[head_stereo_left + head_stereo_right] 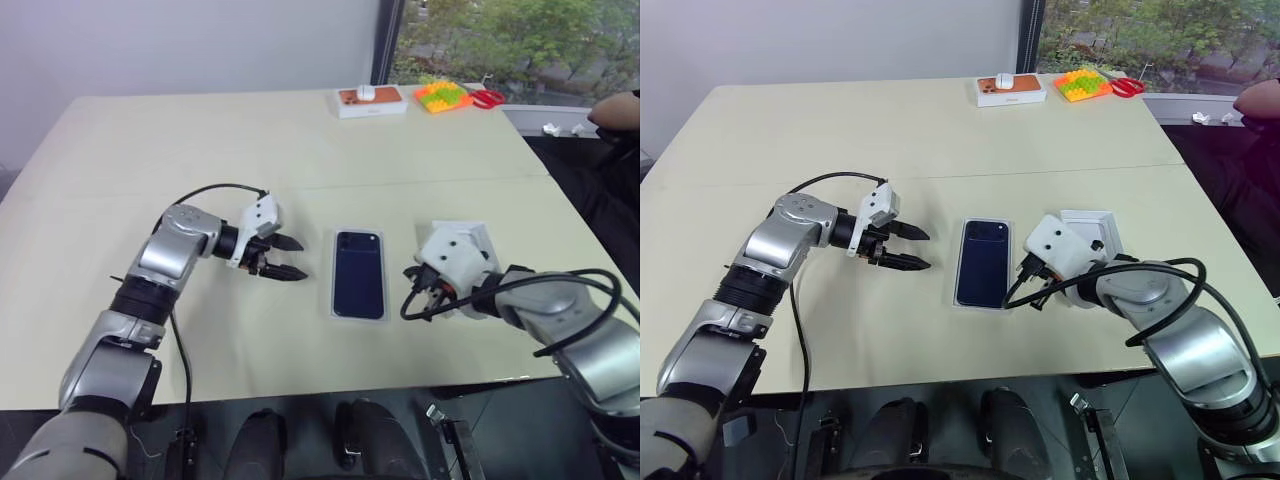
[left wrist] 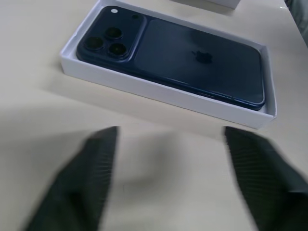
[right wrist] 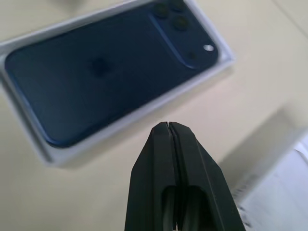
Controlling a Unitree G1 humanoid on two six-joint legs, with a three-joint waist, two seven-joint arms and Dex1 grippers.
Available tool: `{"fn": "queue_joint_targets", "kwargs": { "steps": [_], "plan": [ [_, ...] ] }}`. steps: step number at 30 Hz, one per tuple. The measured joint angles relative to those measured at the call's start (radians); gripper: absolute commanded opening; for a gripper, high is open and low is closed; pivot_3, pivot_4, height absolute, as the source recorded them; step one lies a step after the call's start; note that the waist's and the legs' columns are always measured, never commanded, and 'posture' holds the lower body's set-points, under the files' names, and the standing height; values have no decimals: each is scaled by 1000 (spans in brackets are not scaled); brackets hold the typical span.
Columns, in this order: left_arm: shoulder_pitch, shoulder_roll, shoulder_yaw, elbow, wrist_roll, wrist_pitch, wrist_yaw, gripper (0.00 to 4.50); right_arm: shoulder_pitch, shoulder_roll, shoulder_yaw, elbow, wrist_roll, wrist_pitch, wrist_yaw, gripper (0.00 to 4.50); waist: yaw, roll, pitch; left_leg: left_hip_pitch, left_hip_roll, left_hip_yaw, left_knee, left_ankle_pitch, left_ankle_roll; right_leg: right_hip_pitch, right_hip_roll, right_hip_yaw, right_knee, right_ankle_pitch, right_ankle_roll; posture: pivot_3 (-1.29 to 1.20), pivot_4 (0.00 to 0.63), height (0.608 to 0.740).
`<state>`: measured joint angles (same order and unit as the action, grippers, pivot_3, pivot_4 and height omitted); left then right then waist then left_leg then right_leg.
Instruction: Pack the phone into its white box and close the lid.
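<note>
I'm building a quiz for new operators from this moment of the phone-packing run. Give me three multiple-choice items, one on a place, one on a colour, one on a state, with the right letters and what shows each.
1. Where is the phone?
A. Lying in the white box
B. Bare on the table, away from any box
C. Held in a gripper

2. What colour is the phone's back?
A. Orange
B. Dark navy blue
C. White

3. How do the two grippers stand?
A. Both open
B. Left shut, right open
C. Left open, right shut

Answers:
1. A: the left wrist view shows thin white walls all round the phone.
2. B: its camera side faces up, dark blue in each view.
3. C: the left gripper has its fingers spread beside the box, holding nothing; the right gripper has its fingers pressed together, holding nothing.
</note>
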<state>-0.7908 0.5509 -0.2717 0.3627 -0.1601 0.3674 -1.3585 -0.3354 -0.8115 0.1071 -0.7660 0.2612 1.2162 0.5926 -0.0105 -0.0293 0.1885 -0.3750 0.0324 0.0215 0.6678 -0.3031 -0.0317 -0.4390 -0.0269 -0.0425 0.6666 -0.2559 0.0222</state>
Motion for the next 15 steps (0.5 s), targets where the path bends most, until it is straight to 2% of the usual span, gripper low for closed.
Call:
{"fn": "queue_joint_targets", "kwargs": {
  "steps": [1,2,4,8,11,15],
  "plan": [
    [0,1,-10,-1,5,-10,-5,4437,-1,0,2,0,0,1,-4,0,0,0,0,0,0,0,0,0,0,0,0,0,0,0,0,0,150,740],
    [1,0,-24,-3,12,-23,-16,4236,-4,0,5,0,0,1,-9,0,0,0,0,0,0,0,0,0,0,0,0,0,0,0,0,0,150,740],
    [3,-1,-41,-9,19,-33,-32,3493,-6,0,7,0,0,1,-17,0,0,0,0,0,0,0,0,0,0,0,0,0,0,0,0,0,150,740],
    [4,-7,-38,-15,16,-49,-33,1332,-6,-2,8,1,-1,1,-31,0,0,0,0,0,0,0,0,0,0,0,0,0,0,0,0,0,150,740],
    [4,-14,-38,-26,18,-49,-27,52,-6,-6,18,5,-3,2,-42,0,-1,0,0,0,0,0,0,0,0,0,0,0,0,0,0,0,150,740],
    [18,-18,-84,-51,52,-57,-28,52,-12,-6,57,17,-5,6,-58,0,-1,0,0,0,0,0,0,0,0,0,0,0,0,0,0,0,150,740]
  ]
}}
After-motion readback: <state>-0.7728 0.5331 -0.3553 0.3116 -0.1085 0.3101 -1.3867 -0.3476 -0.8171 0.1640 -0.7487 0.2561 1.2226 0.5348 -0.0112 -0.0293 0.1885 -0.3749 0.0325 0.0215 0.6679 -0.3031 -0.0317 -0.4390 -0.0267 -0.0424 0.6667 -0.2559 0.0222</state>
